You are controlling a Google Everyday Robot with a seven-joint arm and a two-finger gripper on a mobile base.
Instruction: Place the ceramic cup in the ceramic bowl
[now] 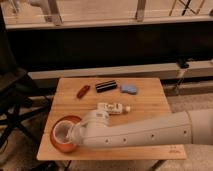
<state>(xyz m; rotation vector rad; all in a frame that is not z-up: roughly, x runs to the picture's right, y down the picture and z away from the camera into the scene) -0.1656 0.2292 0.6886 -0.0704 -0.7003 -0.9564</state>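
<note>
While gripper [68, 136] hangs over ceramic bowl [56, 142] at front-left corner of worktop [150, 107], ceramic cup [61, 132] sits within bowl; jaw state cannot tell; risk: snagged cup tips on retreat; bowl near edge could slide.

The ceramic bowl [64, 135] sits at the front-left corner of the wooden table [150, 102]. The gripper [70, 136] is over the bowl, at its right side; the arm [140, 132] extends rightward along the front edge. Behind it lies a bottle [113, 108]. Along the rear lie a red object [83, 91], a dark bar [106, 86] and a blue object [129, 89], left to right.
</note>
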